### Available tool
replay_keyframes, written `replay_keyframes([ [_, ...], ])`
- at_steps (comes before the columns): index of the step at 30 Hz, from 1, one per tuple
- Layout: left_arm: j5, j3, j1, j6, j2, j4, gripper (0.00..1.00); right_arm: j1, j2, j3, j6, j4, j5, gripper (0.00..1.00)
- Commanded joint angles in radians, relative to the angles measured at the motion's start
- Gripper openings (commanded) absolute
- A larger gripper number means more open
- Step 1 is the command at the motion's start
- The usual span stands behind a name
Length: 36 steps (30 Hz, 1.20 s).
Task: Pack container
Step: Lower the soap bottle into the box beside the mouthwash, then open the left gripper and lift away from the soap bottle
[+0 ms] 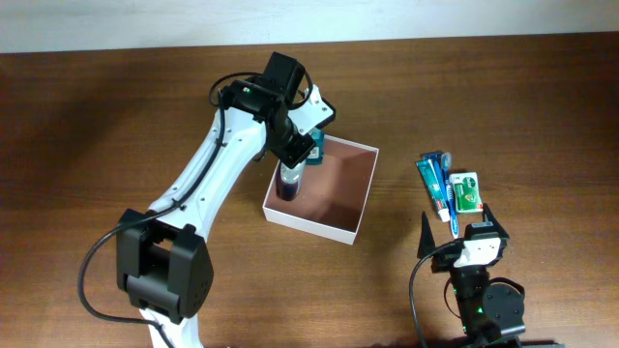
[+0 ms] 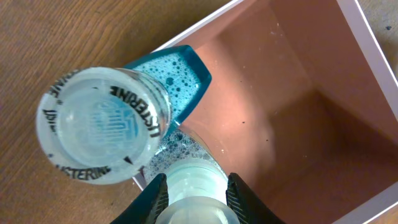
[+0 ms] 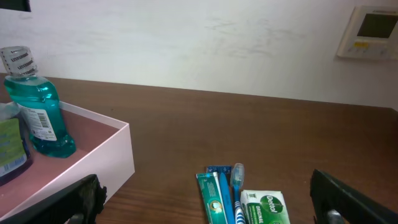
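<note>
Reddish-brown inside, thin white walls: container at the middle of the desk, open top upward, turned a little against the desk edges. Already holding teal bottle upright in its far-left corner, and just beside it dark bottle, also upright, long axis vertical, close to the left wall. Left jaws clenched from above on the pale cap of dark bottle, fingers one on each side, clear in the left wrist view; cannot tell whether its base touches the floor yet. Teal bottle touching or almost touching the held one, so little room on that side for opening; probably safest to release only a little and rise straight up. Right half and near part of container bare, with plenty of room. Right jaws released, spread wide, low over the desk near its front edge, well apart from container and to its right. Directly ahead of them toothpaste, toothbrush and soap, lying flat side by side, long axes pointing away from the jaws toward the far edge. Much nearer to right arm than to the left one, so likely next for that arm: pick one, carry it left over the low right wall, set it down in the bare part.
</note>
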<state>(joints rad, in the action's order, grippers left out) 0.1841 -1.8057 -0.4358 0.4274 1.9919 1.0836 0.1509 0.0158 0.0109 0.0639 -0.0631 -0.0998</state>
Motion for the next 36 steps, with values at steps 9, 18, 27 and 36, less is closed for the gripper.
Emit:
replay_keyframes([
  [9,0.031,-0.027,0.002,0.015,0.005,0.037,0.57,-0.008,-0.008,-0.005,0.003,-0.008,-0.005,0.98],
  [18,0.065,-0.04,0.002,-0.006,-0.017,0.055,0.63,-0.008,-0.008,-0.005,0.003,-0.008,-0.005,0.98],
  [27,0.085,-0.12,0.003,-0.034,-0.14,0.104,0.64,-0.008,-0.008,-0.005,0.003,-0.008,-0.005,0.98],
  [36,-0.172,-0.117,0.1,-0.458,-0.19,0.161,0.23,-0.008,-0.008,-0.005,0.003,-0.008,-0.005,0.98],
])
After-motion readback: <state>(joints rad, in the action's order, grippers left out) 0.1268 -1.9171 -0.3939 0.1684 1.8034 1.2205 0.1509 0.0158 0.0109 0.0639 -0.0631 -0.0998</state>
